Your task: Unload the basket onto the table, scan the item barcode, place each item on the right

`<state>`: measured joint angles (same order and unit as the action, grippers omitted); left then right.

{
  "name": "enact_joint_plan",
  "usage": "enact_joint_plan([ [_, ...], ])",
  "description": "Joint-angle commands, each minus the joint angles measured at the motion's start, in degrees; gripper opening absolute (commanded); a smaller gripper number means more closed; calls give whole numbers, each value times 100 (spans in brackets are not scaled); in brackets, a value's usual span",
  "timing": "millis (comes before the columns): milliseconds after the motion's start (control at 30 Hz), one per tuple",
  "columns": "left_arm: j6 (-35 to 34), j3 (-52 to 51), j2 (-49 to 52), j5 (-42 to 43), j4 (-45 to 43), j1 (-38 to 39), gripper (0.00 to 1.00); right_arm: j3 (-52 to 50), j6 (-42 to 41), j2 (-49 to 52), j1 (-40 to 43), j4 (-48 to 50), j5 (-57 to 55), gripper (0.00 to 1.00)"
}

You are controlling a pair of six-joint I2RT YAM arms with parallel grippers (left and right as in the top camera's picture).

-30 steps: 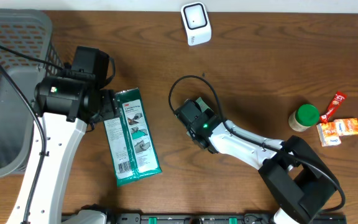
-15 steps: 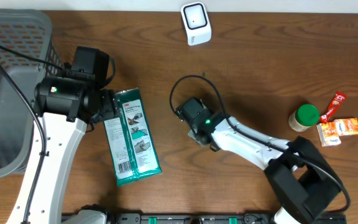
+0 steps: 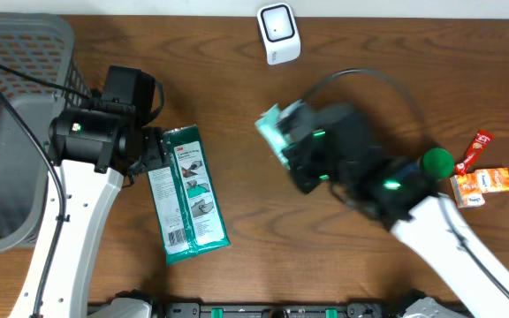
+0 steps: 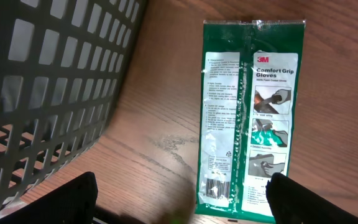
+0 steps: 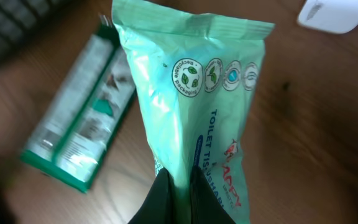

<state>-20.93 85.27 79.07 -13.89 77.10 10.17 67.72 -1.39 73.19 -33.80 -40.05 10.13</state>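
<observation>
My right end effector (image 5: 178, 186) is pinching the tissue pack (image 5: 191, 93), held off the surface (image 3: 369, 79) near the scanner (image 3: 277, 33). I judge this the presenting step. Next, I must turn the barcode face toward the scanner. My left end effector (image 4: 182, 193) hangs spread over the gloves (image 4: 250, 118).

The overhead camera looks straight down on the worktop (image 3: 396, 79). Each wrist camera looks obliquely down from close range. All three views share the green glove packet (image 3: 188, 196).
</observation>
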Motion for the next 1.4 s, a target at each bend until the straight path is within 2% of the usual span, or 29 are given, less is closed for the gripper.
enact_joint_plan([
  [0, 13, 24, -4, -76, 22, -13, 88, 55, -437, -345, 1005, -26, 1985, 1],
  [133, 13, 22, -4, -76, 22, -13, 88, 52, -433, -369, 2371, -122, 4339, 1],
  [167, 13, 24, -4, -74, 22, -13, 88, 52, -428, -280, 2927, -201, 5322, 1],
  [267, 11, 24, -4, -76, 22, -13, 88, 52, -369, -87, 3515, -201, 6465, 1],
  [400, 13, 24, -4, -76, 22, -13, 88, 52, -367, 197, 3746, -79, 7163, 1],
  [600, 13, 24, -4, -76, 22, -13, 88, 52, -372, 647, 3600, 328, 7923, 1],
  [1067, 11, 24, -4, -76, 22, -13, 88, 52, -697, 833, 2962, 1064, 7713, 1],
  [1200, 13, 22, -4, -74, 22, -13, 88, 55, -1506, 831, 2732, 1110, 5344, 1],
  [1233, 11, 24, -4, -76, 22, -13, 88, 79, -1593, 831, 2649, 1084, 4559, 1],
  [1367, 13, 24, -4, -76, 22, -13, 88, 511, -1578, 907, 2404, 560, 2568, 1],
])
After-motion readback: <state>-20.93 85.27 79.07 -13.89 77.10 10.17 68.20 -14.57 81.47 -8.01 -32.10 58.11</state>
